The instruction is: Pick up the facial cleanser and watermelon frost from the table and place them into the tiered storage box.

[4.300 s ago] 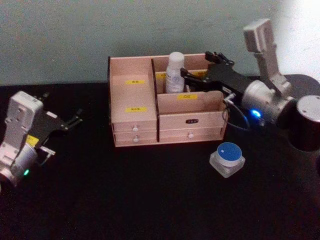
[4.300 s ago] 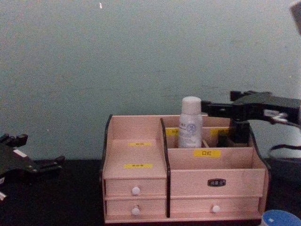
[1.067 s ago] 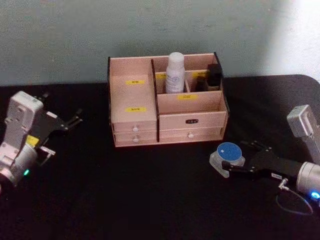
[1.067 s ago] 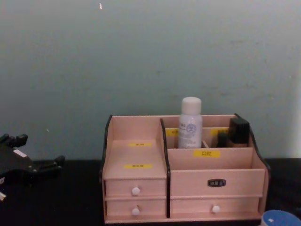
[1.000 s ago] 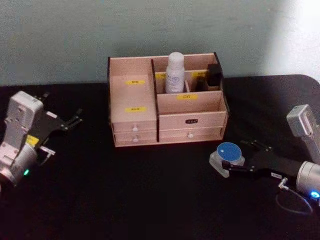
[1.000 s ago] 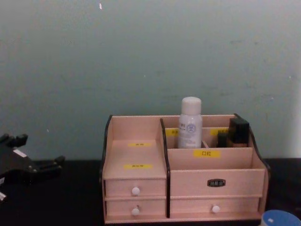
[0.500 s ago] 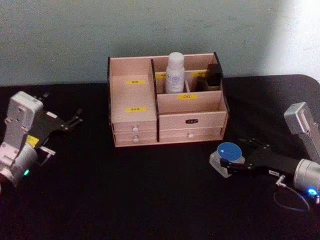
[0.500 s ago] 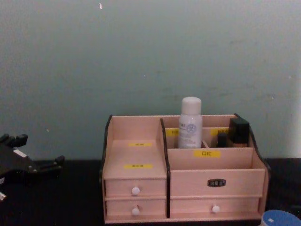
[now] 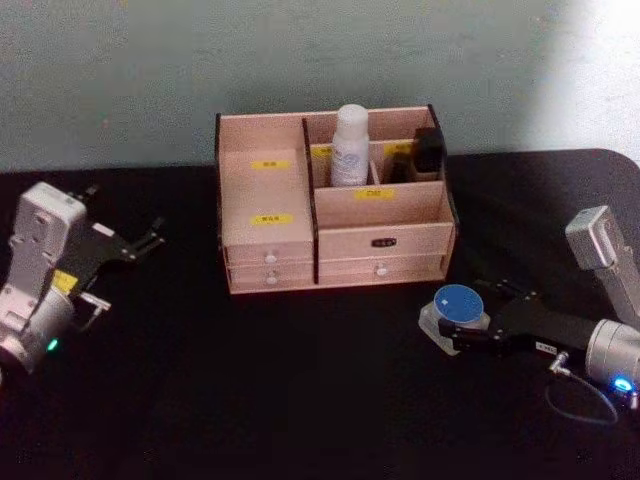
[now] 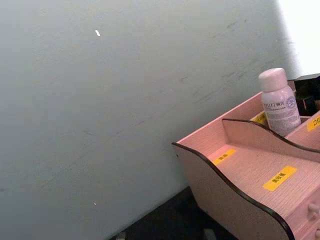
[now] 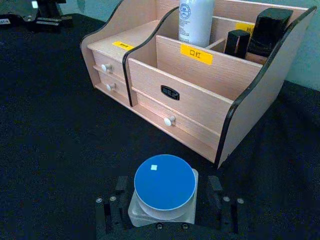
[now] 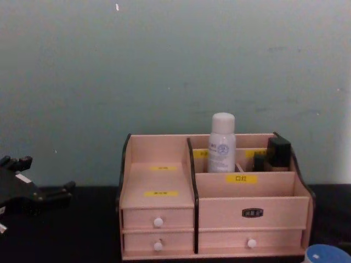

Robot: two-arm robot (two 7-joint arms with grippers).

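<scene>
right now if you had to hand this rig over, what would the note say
Right gripper: open, low over the table, one finger on either side of the blue-lidded jar, not closed on it.
Left gripper: open, parked at the table's left, idle.
Tiered storage box: back centre. White bottle stands upright in a rear compartment; black items sit in the rear right one.
Done: bottle in the box.
Left: grip the jar, lift it, and place it in a free compartment.

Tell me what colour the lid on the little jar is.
The lid is blue with a tiny pale off-centre mark; the right wrist view shows it best.
</scene>
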